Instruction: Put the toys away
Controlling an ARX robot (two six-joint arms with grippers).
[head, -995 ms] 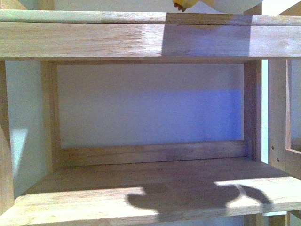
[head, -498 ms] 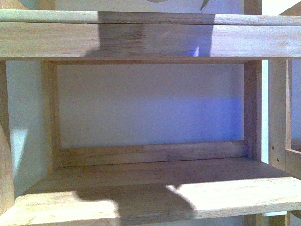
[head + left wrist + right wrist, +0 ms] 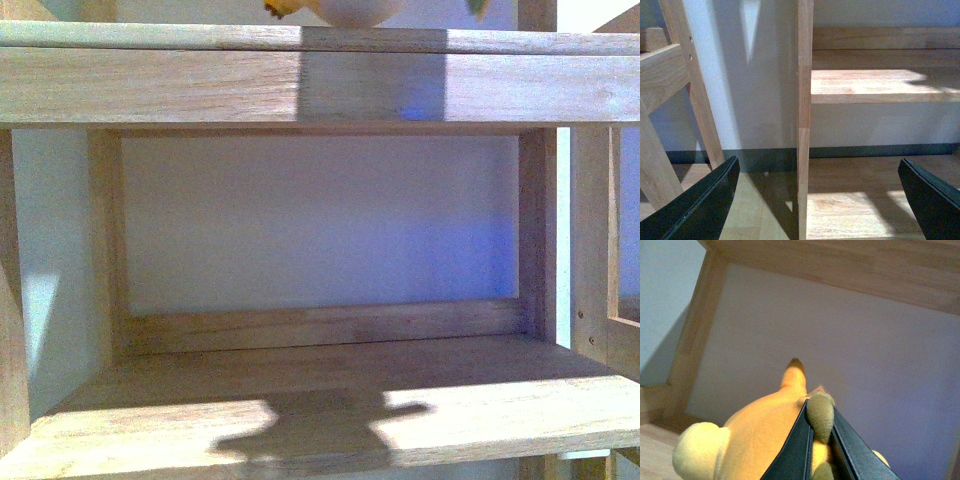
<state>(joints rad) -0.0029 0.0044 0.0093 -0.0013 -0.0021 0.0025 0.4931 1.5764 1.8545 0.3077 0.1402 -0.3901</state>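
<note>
The plush toy [image 3: 755, 435] is soft and orange-yellow, with a pale rounded part and olive-brown patches. My right gripper [image 3: 820, 409] is shut on it, its two dark fingers [image 3: 796, 452] pinching an olive patch [image 3: 821, 416]. The toy hangs in front of the back panel of a wooden shelf compartment [image 3: 850, 345]. In the front view only the toy's underside [image 3: 350, 10] shows, above the upper shelf board [image 3: 160, 85]. My left gripper [image 3: 818, 162] is open with nothing between its fingers [image 3: 700, 200], low beside a shelf upright [image 3: 804, 125].
The wooden shelf unit fills the front view, with a lower board [image 3: 480, 400] and side posts [image 3: 535, 230]. The toy's shadow [image 3: 310, 430] falls on that board. A slanted wooden frame [image 3: 670, 80] stands beside the left gripper, with wood flooring [image 3: 840, 210] below.
The toy's underside shows lower and larger at the top of the front view. Its shadow on the lower board has shifted from the left toward the middle.
</note>
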